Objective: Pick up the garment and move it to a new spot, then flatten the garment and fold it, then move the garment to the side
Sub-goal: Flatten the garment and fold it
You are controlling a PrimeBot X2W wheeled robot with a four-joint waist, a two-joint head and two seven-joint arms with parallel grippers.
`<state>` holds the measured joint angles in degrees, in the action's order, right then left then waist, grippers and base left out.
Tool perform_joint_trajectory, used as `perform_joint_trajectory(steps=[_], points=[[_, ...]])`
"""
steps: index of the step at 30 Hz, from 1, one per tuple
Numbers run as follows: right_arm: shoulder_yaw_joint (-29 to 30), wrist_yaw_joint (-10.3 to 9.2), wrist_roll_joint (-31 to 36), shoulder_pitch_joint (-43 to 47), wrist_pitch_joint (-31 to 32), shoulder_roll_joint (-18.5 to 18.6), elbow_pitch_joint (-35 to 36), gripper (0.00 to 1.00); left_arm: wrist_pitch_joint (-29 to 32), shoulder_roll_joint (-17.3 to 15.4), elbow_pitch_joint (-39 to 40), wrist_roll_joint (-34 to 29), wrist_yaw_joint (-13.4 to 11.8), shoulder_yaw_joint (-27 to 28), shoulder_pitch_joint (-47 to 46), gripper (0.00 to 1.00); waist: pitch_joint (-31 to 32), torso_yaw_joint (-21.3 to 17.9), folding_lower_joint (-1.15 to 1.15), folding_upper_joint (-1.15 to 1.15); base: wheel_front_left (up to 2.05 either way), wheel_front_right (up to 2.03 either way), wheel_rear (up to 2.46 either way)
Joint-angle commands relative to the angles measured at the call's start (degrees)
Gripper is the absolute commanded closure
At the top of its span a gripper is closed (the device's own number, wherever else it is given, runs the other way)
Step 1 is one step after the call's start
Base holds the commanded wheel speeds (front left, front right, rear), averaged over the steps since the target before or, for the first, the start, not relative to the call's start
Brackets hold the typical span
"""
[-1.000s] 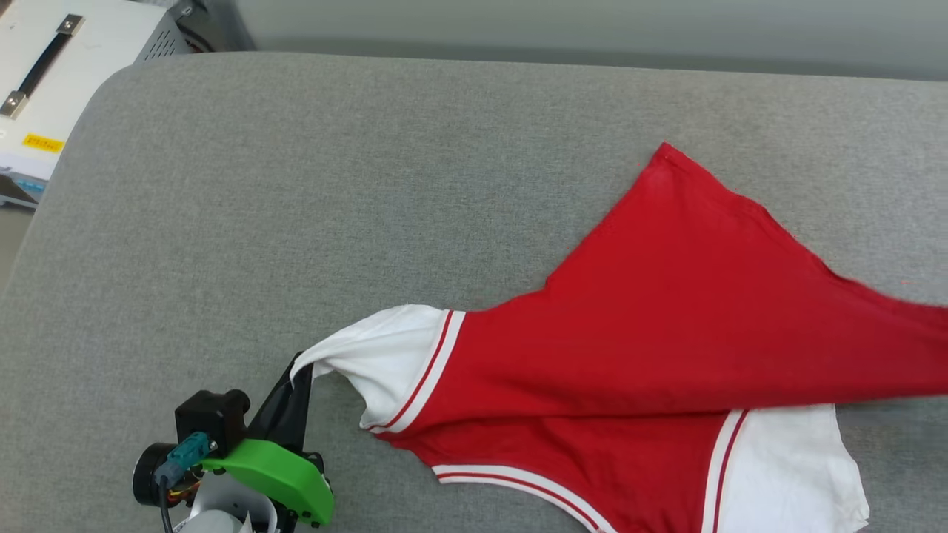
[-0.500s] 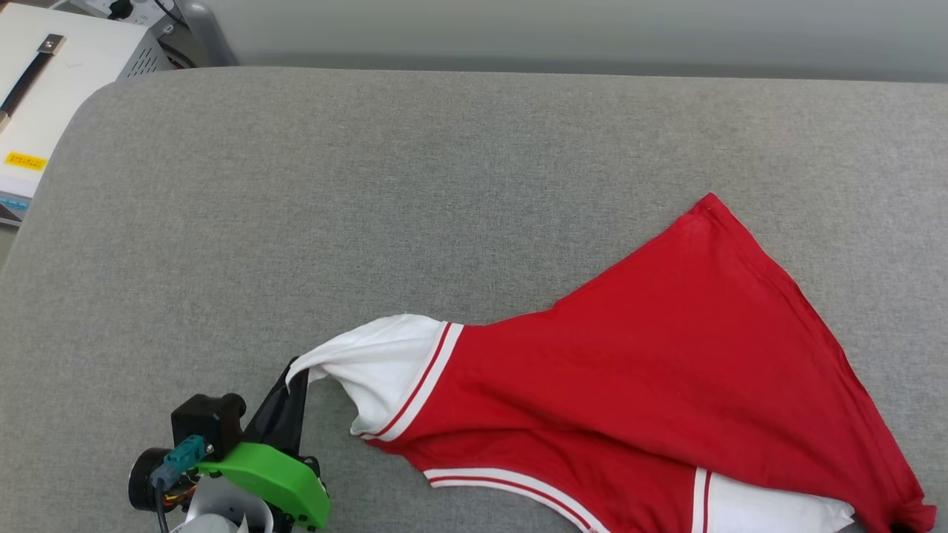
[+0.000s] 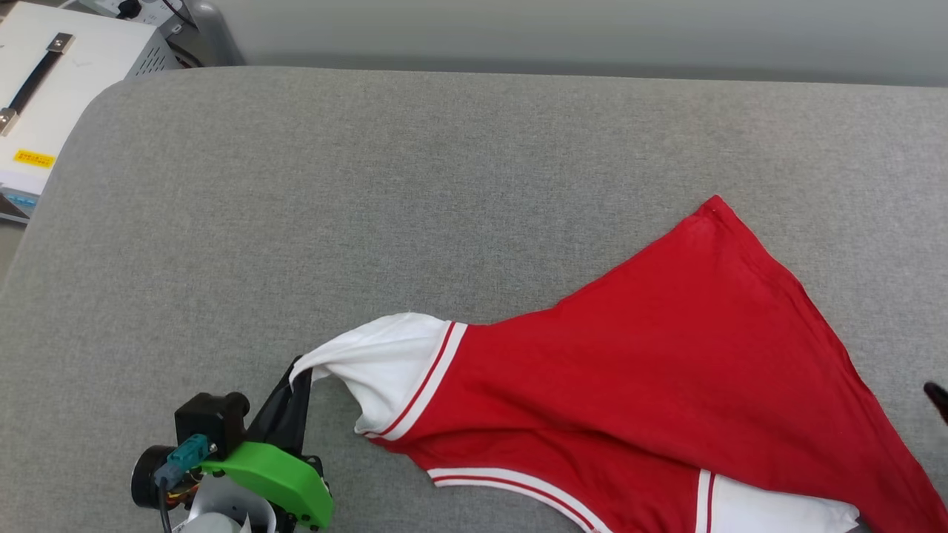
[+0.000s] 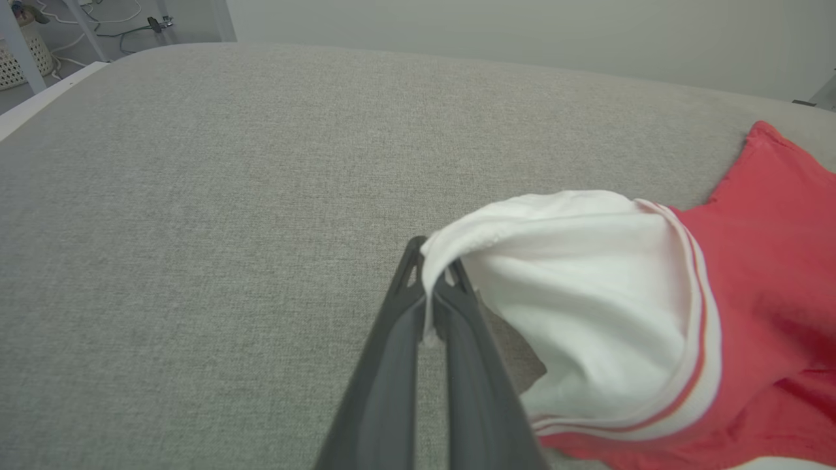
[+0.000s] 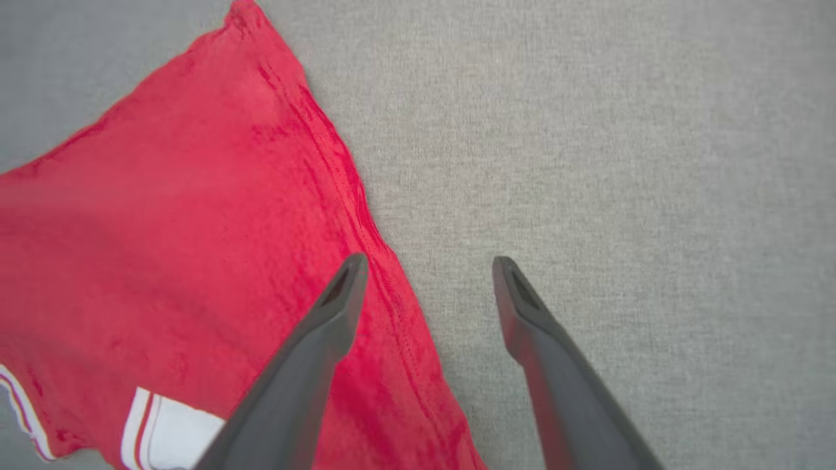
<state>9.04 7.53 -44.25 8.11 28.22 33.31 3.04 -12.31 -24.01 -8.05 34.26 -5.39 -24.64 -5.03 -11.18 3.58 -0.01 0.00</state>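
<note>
Garment [image 3: 652, 370], a red white-sleeved jersey, now lies on the grey fabric surface [image 3: 370, 185]: right pincer [image 5: 430, 262] gapes wide over its hem [image 5: 366, 215], left pincer [image 4: 431, 274] still clamps its sleeve [image 4: 588, 294].

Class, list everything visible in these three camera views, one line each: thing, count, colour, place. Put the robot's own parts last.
Short-sleeved jersey shirt: one, red with white sleeves and red-white striped trim, lying rumpled on the right half of the padded surface.
Padded fabric surface: one, grey, under the shirt.
Metal case with black handle and yellow label: one, white, beyond the surface's far-left corner.
Left gripper: one, dark fingers, shut on the edge of the shirt's white sleeve, near left.
Right gripper: one, dark fingers, open, poised at the shirt's red edge, holding nothing.
</note>
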Motion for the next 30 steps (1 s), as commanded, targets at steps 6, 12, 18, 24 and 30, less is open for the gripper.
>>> perform_joint_trajectory(steps=[6, 12, 18, 24, 30], points=[[-2.3, -0.04, 1.9, -11.1, 4.2, 4.1, 3.4, 0.0, -0.1, 0.1, 0.7, -0.8, -0.3, -0.6, -3.0, 1.0, -2.7, 1.8, 0.01, 0.0, 0.0, 0.0, 0.0], [-9.4, -0.04, 3.2, -22.2, 11.2, 7.5, 1.5, 0.0, -0.5, 1.3, 1.3, -1.6, -0.2, -1.4, -5.6, 1.0, -5.7, 3.9, 0.01, 0.0, 0.0, 0.0, 0.0], [-18.2, -0.04, 4.4, -33.7, 17.8, 9.0, -3.6, 0.0, -1.0, 2.3, 2.0, -2.4, -0.1, -2.0, -7.4, 1.0, -8.6, 6.3, 0.01, 0.0, 0.0, 0.0, 0.0], [-27.3, -0.04, 5.5, -44.4, 21.3, 8.8, -9.8, 0.0, -1.4, 3.3, 2.7, -2.9, 0.0, -2.5, -8.8, 1.0, -11.0, 8.2, 0.01, 0.0, 0.0, 0.0, 0.0], [-35.0, -0.04, 6.5, -52.4, 21.4, 7.9, -16.7, 0.0, -1.7, 4.3, 3.1, -3.4, 0.2, -3.0, -10.1, 1.0, -13.6, 9.7, 0.01, 0.0, 0.0, 0.0, 0.0]])
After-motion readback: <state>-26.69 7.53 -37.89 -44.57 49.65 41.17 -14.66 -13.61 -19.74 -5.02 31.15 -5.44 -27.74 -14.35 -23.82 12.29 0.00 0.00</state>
